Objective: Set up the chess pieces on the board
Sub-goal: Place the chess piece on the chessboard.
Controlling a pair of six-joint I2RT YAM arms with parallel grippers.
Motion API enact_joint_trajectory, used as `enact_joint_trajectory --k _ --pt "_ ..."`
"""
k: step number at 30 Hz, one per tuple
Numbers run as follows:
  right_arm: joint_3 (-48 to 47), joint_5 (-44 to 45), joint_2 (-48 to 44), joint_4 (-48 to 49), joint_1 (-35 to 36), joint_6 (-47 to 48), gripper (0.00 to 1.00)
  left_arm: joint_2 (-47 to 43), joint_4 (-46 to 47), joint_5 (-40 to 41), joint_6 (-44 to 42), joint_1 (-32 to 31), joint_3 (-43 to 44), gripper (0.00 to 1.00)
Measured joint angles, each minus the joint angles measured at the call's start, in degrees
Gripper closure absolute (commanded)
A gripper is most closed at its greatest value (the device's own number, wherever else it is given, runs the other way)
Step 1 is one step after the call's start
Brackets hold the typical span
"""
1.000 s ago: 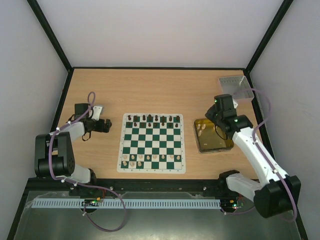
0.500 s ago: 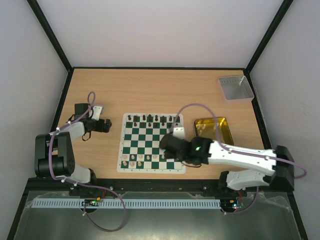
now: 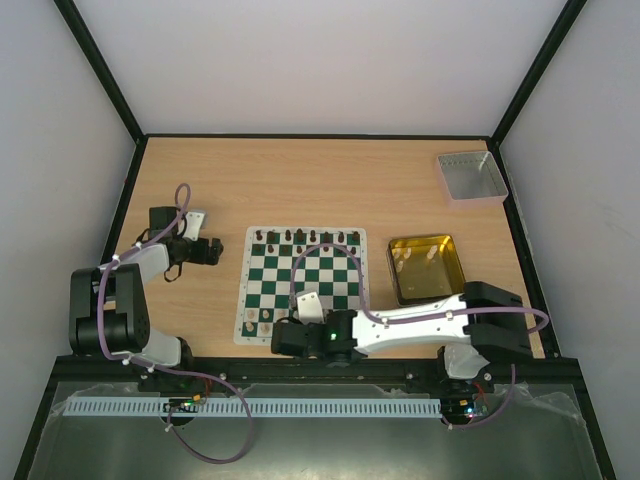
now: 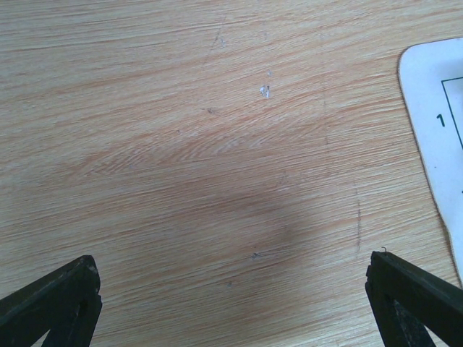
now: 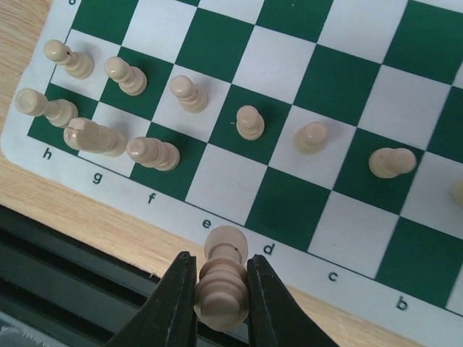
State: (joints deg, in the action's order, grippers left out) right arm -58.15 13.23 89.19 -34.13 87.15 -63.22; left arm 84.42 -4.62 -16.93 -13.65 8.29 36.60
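Right arm swung from gold metal tin [image 3: 459,270] to near edge of green-and-white checked board [image 5: 286,206]. Right gripper [image 5: 219,262] clamped on cream wooden chess piece [image 5: 223,289], above border near letter e. Lower straight, upright, onto empty back-row square, clear of neighbours. Left gripper [image 4: 231,269] gapes wide, holding nothing.

Soft, even light is falling from above on the pale wooden counter [image 3: 300,190], leaving faint shadows, and the gold metal tin [image 3: 445,280] near the right edge is glinting mildly. Overhead, small things are showing coarse. In the left wrist view a broad blurry shadow is darkening the sharp wood grain between the black fingers [image 4: 58,296] of the left pincer [image 4: 231,259]. In the right wrist view the small cream chess pieces [image 5: 249,121] are casting short soft shadows on the green and white checked board [image 5: 289,206] and leaning outward toward the frame edges; the cream piece [image 5: 223,289] in the right pincer [image 5: 219,259] is looking slightly soft.
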Motion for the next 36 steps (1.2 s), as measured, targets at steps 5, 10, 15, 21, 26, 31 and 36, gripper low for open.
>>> enact_joint_trajectory --k 5,10,15,21,26,31,36 --pt "-2.4 0.48 5.03 1.36 0.0 1.25 0.86 -0.24 0.02 -0.02 -0.02 0.02 0.0 0.01" --pt "-4.04 0.52 7.67 2.64 -0.61 2.62 0.86 -1.4 0.15 -0.11 -0.04 0.15 -0.07 0.01" --pt "-1.97 -1.03 6.73 5.79 -4.22 3.78 0.86 -3.41 0.55 -0.2 -0.07 0.59 -0.83 0.01" --pt "-1.25 -1.27 6.16 6.38 -7.02 5.25 0.85 -3.89 0.61 -0.35 -0.11 0.63 -0.98 0.01" --pt "-1.22 -2.8 6.16 6.93 -7.02 6.08 0.85 -3.89 0.59 -0.68 -0.17 0.63 -0.98 0.01" --pt "-0.98 -4.17 6.16 7.48 -7.02 6.29 0.85 -3.87 0.59 -0.72 -0.2 0.63 -0.98 0.01" --pt "-0.13 -5.29 6.16 7.63 -7.02 6.4 0.85 -3.87 0.59 -0.81 -0.24 0.63 -0.98 0.01"
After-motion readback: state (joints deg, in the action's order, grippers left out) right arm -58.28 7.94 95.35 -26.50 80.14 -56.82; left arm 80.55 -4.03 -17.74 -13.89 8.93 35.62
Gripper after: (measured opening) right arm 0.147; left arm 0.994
